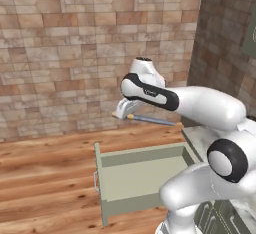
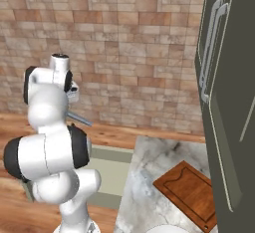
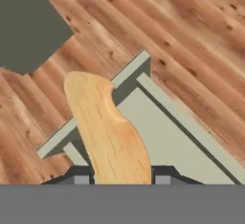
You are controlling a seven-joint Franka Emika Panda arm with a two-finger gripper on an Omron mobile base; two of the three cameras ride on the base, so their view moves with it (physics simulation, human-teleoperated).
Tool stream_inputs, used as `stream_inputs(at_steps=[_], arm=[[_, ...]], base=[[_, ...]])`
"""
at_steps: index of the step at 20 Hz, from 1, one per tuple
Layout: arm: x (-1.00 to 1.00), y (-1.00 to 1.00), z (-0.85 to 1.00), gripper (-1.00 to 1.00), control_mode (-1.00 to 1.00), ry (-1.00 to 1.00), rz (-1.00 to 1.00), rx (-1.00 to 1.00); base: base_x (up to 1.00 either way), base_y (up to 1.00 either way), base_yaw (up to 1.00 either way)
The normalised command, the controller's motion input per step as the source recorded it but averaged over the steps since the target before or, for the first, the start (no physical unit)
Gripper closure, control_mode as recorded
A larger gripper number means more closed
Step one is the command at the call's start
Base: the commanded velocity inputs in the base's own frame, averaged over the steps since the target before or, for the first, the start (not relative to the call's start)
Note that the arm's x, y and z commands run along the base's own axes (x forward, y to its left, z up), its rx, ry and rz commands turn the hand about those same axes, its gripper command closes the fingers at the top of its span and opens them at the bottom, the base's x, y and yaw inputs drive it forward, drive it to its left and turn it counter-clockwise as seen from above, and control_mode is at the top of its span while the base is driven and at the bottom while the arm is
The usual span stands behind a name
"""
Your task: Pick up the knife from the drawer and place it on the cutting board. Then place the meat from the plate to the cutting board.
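Knife [image 1: 145,118]: clamped by handle in gripper [image 3: 118,177], lifted above open drawer [image 1: 142,178], mid-frame left base view; long axis near level, grey-blue blade toward right. Handle tan wood, smooth, curved. Board [image 2: 191,190]: lower right of right base view, flat reddish wood, grooved, on marbled bench [image 2: 149,177], well apart from knife.

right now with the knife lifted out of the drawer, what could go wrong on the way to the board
1. The jaws pinch only the handle end of the knife, so the long blade sticking out sideways could twist or slip.
2. The drawer stands open beneath the hand; a dropped knife might fall back in or onto the wooden floor.
3. The cutting board lies close beside the tall dark cabinet, which the swinging blade may clip.
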Motion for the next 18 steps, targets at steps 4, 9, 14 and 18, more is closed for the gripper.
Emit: stream_inputs(at_steps=[4,9,14,18], arm=[[-0.02,0.0,0.61,1.0,-1.0,0.36,0.0,-0.12],[-0.09,-0.17,0.23,1.0,-1.0,0.21,0.0,-0.14],[-0.2,-0.35,0.0,1.0,-1.0,-0.05,0.0,-0.12],[-0.26,-0.44,-0.04,1.0,-1.0,-0.13,0.02,-0.06]], base=[[0.0,0.0,0.0],[0.0,0.0,0.0],[0.0,0.0,0.0],[0.0,0.0,0.0]])
